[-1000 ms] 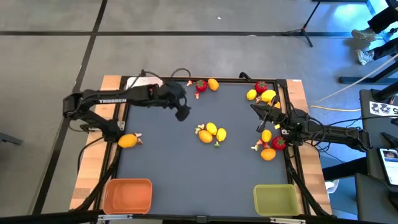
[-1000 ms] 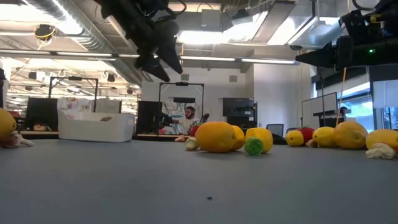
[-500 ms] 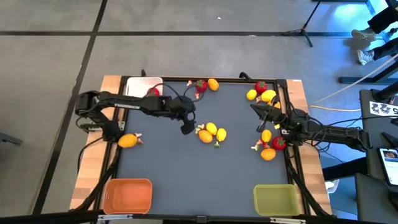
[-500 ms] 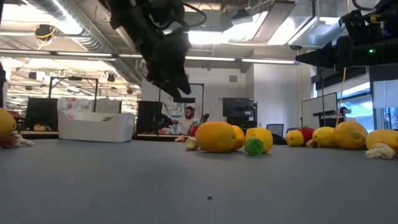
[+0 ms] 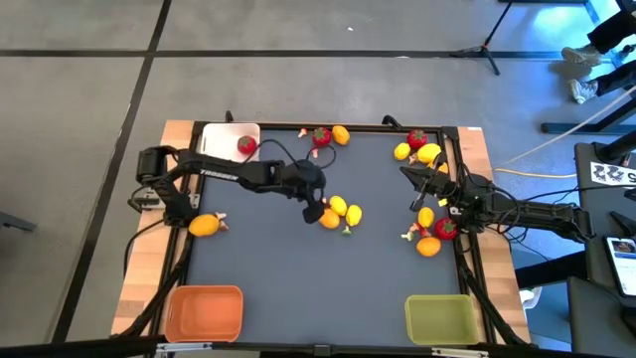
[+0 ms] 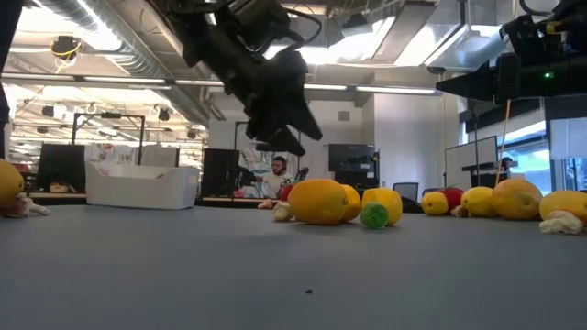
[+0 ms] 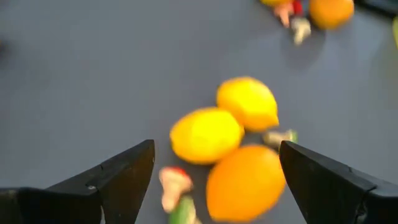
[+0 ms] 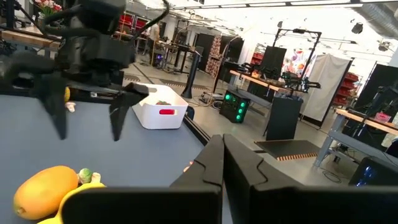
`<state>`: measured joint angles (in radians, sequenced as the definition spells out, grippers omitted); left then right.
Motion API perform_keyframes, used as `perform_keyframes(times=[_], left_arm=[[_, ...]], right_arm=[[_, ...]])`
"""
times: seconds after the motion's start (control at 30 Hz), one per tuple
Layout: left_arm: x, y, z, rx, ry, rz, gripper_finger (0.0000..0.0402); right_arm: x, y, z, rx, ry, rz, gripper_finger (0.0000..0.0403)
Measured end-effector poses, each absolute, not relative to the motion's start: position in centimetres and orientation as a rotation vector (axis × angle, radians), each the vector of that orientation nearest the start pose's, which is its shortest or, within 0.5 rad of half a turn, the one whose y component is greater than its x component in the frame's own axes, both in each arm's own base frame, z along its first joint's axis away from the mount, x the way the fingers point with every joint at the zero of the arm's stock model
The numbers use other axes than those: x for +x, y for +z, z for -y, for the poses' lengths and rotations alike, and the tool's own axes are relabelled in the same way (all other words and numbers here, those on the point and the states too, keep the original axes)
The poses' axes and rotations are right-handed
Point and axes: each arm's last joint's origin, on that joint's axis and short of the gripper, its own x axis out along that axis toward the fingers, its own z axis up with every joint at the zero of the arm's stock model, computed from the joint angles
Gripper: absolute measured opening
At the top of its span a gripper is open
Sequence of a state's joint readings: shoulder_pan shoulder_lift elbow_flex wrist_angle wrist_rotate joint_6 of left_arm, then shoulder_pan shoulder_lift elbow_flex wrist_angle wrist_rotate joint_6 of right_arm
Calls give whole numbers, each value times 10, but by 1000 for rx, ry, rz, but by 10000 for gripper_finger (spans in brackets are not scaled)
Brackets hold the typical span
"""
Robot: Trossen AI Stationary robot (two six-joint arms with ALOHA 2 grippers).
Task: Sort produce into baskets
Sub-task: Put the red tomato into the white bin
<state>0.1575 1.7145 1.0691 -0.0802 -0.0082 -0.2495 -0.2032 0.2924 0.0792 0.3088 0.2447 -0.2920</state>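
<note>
My left gripper (image 5: 316,207) (image 7: 217,180) is open and empty. It hangs above the table's middle, over a cluster of one orange citrus (image 7: 245,183) and two yellow lemons (image 7: 205,134) (image 7: 249,102) with small pale and red bits (image 7: 174,183). In the low view it (image 6: 293,142) is clear of the fruit (image 6: 316,202). My right gripper (image 5: 405,173) (image 8: 221,146) is shut and empty near the right edge, between two fruit groups. The white basket (image 5: 221,137) at the far left holds a red strawberry (image 5: 245,146).
The orange basket (image 5: 204,310) stands at the near left and the olive-green basket (image 5: 439,318) at the near right. An orange (image 5: 204,226) lies at the left edge. A strawberry (image 5: 320,137) and an orange (image 5: 341,134) lie at the far edge. Lemons (image 5: 427,152) and more fruit (image 5: 427,246) lie at the right.
My left gripper has gone from near the white basket toward the table's right and near side and down, and now stands over the middle fruit cluster. The white basket with its strawberry has come into view from under the arm.
</note>
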Motion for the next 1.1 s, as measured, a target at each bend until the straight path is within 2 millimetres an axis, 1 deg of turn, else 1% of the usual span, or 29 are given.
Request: perform_keyframes(times=[0.23,0.43,0.6,0.73,0.87,1.1], left_arm=[[353,210,-98,-371,393,-615,340],[344,219,-137,-364,531,-565,340],[336,225,-165,-381,607,-539,340],[332,232,-179,-370,638,-522,340],[331,245,-189,-366,659,-510,340],[333,253,-210,-389,704,-554,340]], right_arm=[[111,196,30,-285,-459,31,5],[111,196,30,-266,-458,35,5],[111,195,30,-262,-458,34,5],[111,195,30,-262,-457,28,5],[111,195,30,-262,-458,28,5],[111,195,30,-264,-458,26,5]])
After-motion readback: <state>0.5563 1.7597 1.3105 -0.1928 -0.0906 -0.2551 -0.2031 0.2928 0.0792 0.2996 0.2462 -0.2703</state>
